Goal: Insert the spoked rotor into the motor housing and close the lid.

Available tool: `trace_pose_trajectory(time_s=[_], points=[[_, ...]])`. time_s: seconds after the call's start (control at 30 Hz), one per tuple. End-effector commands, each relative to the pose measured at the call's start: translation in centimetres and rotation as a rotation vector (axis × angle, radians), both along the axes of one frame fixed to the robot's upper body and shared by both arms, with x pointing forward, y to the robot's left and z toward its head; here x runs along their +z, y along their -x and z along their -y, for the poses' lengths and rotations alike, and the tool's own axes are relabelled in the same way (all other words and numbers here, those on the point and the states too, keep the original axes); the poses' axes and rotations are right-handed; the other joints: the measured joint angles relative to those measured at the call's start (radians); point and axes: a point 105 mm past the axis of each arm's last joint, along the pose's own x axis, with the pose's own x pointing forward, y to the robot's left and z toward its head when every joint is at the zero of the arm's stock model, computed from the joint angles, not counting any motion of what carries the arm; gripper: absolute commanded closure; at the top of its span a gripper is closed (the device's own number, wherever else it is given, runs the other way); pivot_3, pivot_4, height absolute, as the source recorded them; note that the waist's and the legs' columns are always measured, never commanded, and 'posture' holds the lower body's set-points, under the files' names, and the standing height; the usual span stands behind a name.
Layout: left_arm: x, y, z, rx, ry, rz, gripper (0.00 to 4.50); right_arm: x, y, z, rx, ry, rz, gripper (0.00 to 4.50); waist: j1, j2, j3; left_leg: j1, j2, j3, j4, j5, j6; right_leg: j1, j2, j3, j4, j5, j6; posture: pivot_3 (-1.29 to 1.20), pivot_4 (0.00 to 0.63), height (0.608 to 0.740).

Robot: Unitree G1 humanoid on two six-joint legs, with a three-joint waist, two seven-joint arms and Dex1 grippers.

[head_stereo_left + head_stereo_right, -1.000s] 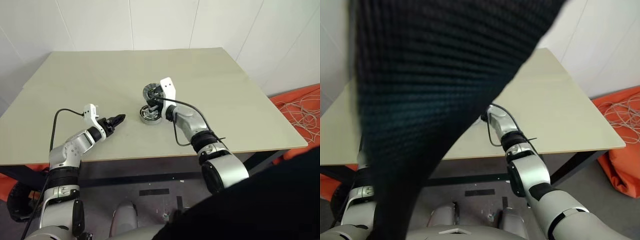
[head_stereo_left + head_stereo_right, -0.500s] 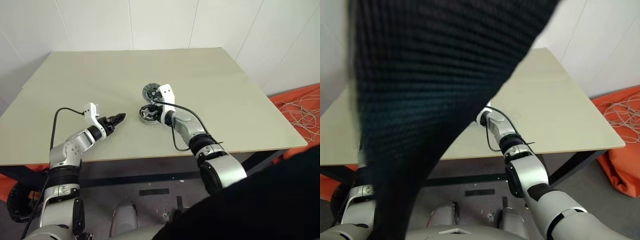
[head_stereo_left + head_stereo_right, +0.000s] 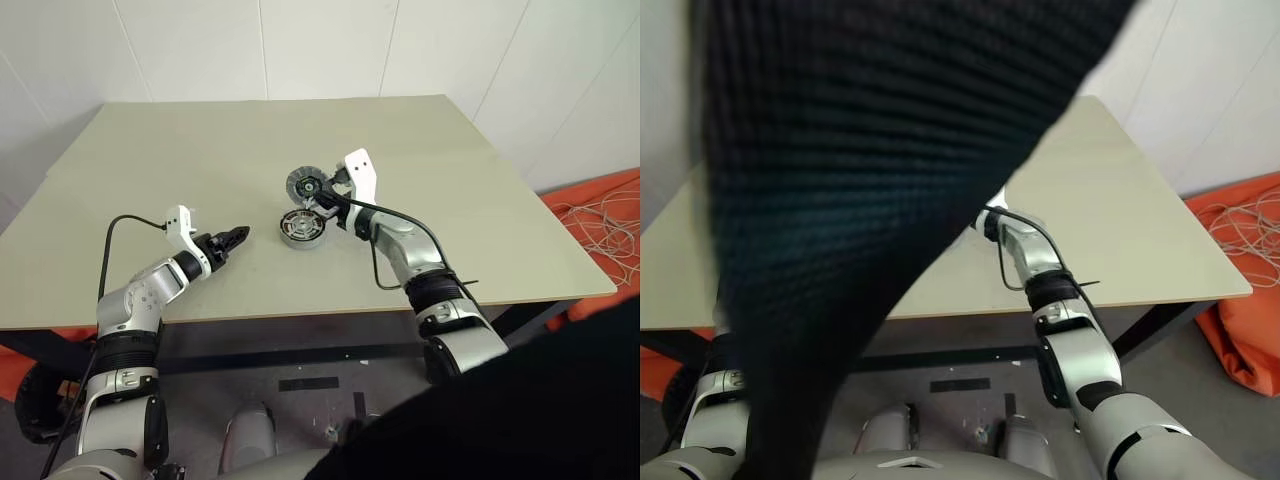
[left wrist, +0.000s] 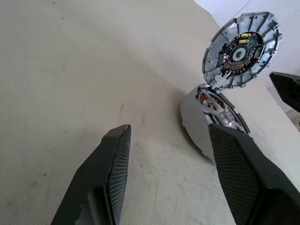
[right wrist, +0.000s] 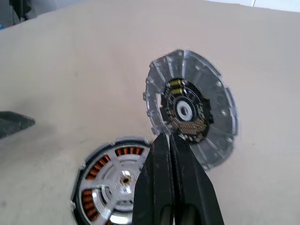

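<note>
Right gripper (image 3: 328,200) has swung rightward off the motor housing (image 3: 302,229), fingers pressed together, empty. Rotor seated in housing. Lid (image 5: 191,112) stands tilted at housing's 12 o'clock. Left gripper (image 3: 232,239) spread, at 9 o'clock. Push lid down gently, squarely.

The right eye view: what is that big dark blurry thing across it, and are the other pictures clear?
Right eye view: a dark, woven-looking blur close to the lens hides most of the table; what it is I cannot tell. Left eye view: evenly lit, soft shadows. Left wrist view: lid sharp, near fingers softer.
</note>
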Motion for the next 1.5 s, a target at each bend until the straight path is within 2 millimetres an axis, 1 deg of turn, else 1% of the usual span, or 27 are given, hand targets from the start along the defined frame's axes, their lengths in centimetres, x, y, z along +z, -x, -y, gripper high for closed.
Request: trace_pose_trajectory(time_s=[0.03,0.13,0.2,0.3,0.47,0.5,0.53,0.6,0.7,0.83,0.9,1.0,1.13,1.23,1.33,1.4,1.5], points=[[1.6,-0.5,0.0,-0.01,-0.011,0.065,1.67,-0.5,-0.4,2.4,-0.071,0.053,0.0,4.5,-0.001,0.0,0.0,0.0,0.0,0.0,0.0,0.0,0.0,0.0,0.0,0.0,0.0,0.0,0.0,0.0,0.0,0.74],[1.7,-0.7,0.0,-0.014,-0.031,0.075,1.67,-1.1,-0.6,3.8,-0.11,0.091,-0.008,4.5,-0.001,0.0,0.0,0.001,0.0,0.0,0.0,0.0,-0.001,0.0,0.0,0.0,0.001,0.0,0.0,0.0,0.0,0.74],[1.8,-0.8,0.0,-0.019,-0.04,0.083,1.67,-0.9,-0.7,3.9,-0.107,0.086,-0.001,4.5,-0.003,0.0,0.0,0.001,0.0,0.0,0.0,0.001,-0.001,0.0,0.0,0.0,0.001,0.0,0.0,0.0,0.0,0.74],[2.0,-0.9,0.0,-0.026,-0.064,0.096,1.64,0.3,-0.7,3.5,-0.08,0.044,0.021,3.93,-0.003,0.0,0.0,0.0,0.0,0.0,0.0,0.0,-0.001,-0.001,0.0,0.0,0.001,0.0,0.0,0.0,0.0,0.74],[2.0,-1.0,-0.1,-0.023,-0.076,0.104,1.64,1.7,-0.3,2.4,0.001,0.084,0.081,2.31,-0.002,0.0,0.0,0.0,0.0,0.0,0.0,0.0,0.0,-0.001,0.0,0.0,0.0,0.0,0.0,0.0,0.0,0.74],[2.0,-1.1,-0.1,-0.022,-0.078,0.105,1.64,1.8,-0.1,2.3,0.02,0.1,0.089,1.89,-0.002,0.0,0.0,0.0,0.0,0.0,0.0,0.0,0.0,-0.001,0.0,0.0,0.0,0.0,0.0,0.0,0.0,0.74],[2.1,-1.1,-0.1,-0.022,-0.079,0.107,1.64,1.9,0.1,2.0,0.048,0.129,0.1,1.64,-0.002,0.0,0.0,0.0,0.0,0.0,0.0,0.0,0.0,-0.001,0.0,0.0,0.0,0.0,0.0,0.0,0.0,0.74],[2.1,-1.1,-0.2,-0.019,-0.082,0.11,1.64,1.9,0.3,1.7,0.088,0.181,0.125,1.64,-0.002,0.0,0.0,0.0,0.0,0.0,0.0,0.0,0.0,-0.001,0.0,0.0,0.0,0.0,0.0,0.0,0.0,0.74],[2.0,-1.2,-0.2,-0.017,-0.085,0.112,1.64,1.8,0.0,1.3,0.092,0.195,0.129,1.64,-0.002,0.0,0.0,0.0,0.0,0.0,0.001,0.0,0.0,0.0,0.0,0.0,0.0,0.0,0.0,0.0,0.0,0.74],[2.0,-1.1,-0.1,-0.015,-0.09,0.118,1.64,0.2,-0.6,0.4,0.074,0.229,0.1,1.64,-0.004,0.0,0.0,0.0,0.0,0.0,0.001,0.0,0.0,-0.001,0.0,0.0,0.001,0.0,0.0,0.0,0.0,0.74],[2.1,-1.1,-0.2,-0.013,-0.097,0.121,1.64,0.0,-0.6,0.0,0.089,0.249,0.112,1.64,-0.004,0.0,0.0,0.0,0.0,0.0,0.001,0.0,0.0,-0.001,0.0,0.0,0.001,0.0,0.0,0.0,0.0,0.74],[2.1,-1.0,-0.4,-0.009,-0.101,0.124,1.64,0.2,-0.4,-0.4,0.129,0.263,0.134,1.64,-0.002,0.0,0.0,-0.002,0.0,0.0,0.001,0.0,0.0,-0.001,0.0,0.0,0.001,0.0,0.0,0.0,0.0,0.74],[2.0,-0.8,-0.6,-0.002,-0.101,0.122,1.64,0.6,0.2,-0.2,0.209,0.356,0.198,1.64,-0.001,0.0,0.0,-0.003,0.0,0.0,0.002,-0.001,0.001,-0.002,0.0,0.0,0.001,0.0,0.0,0.0,0.0,0.74],[1.8,-0.7,-0.5,-0.002,-0.097,0.119,1.64,2.8,0.5,-0.3,0.261,0.374,0.268,1.64,-0.002,0.0,0.0,-0.002,0.0,0.0,0.003,-0.001,0.001,-0.002,0.0,0.0,0.001,0.0,0.0,0.0,0.0,0.74],[1.7,-0.7,-0.4,-0.002,-0.096,0.118,1.64,4.3,0.2,0.0,0.248,0.376,0.301,1.64,-0.002,0.0,0.0,-0.002,0.0,0.0,0.003,-0.001,0.001,-0.002,0.0,0.0,0.002,0.0,0.0,0.0,0.0,0.74],[1.7,-0.7,-0.2,-0.002,-0.095,0.119,1.64,4.3,-0.3,0.5,0.221,0.39,0.299,1.64,-0.002,0.0,0.0,-0.002,0.0,0.0,0.004,-0.001,0.001,-0.002,0.0,0.0,0.003,0.0,0.0,0.0,0.0,0.74],[1.6,-0.8,-0.1,-0.002,-0.092,0.121,1.64,2.9,-0.5,1.0,0.203,0.429,0.273,1.64,-0.003,0.0,0.0,-0.002,0.0,0.0,0.005,-0.001,0.001,-0.001,0.0,0.0,0.003,0.0,0.0,0.0,0.0,0.74]])
